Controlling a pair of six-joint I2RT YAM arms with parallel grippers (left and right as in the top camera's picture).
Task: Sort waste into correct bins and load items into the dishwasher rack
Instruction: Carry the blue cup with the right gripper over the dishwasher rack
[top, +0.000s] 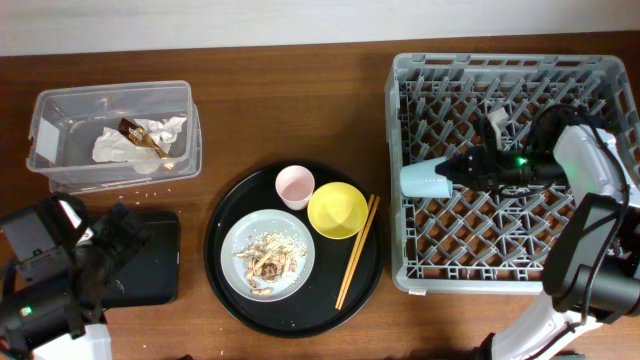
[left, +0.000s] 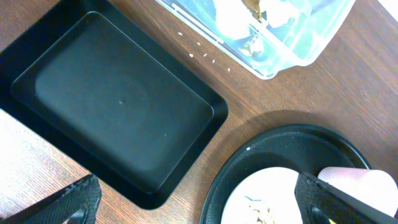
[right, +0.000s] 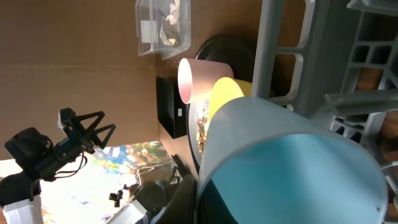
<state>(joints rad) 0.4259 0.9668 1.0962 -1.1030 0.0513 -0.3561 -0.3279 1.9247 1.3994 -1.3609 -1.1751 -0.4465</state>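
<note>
My right gripper (top: 455, 170) is shut on the rim of the light-blue cup (top: 425, 180), which lies on its side over the pegs at the left of the dishwasher rack (top: 500, 70). In the right wrist view the cup (right: 292, 168) fills the lower right of the frame. The pink cup (top: 294, 185), yellow bowl (top: 336, 210), chopsticks (top: 357, 250) and the grey plate (top: 252, 238) with food scraps (top: 268, 262) sit on the round black tray. My left gripper (left: 198, 202) hangs open over the shallow black tray (left: 124, 106), holding nothing. White napkins (top: 125, 145) lie in the clear tub (top: 60, 105).
The round black tray (top: 225, 290) lies between the bins and the rack. A few white crumbs (left: 205, 53) dot the wood beside the tub. The left arm's bulk covers the table's front left corner.
</note>
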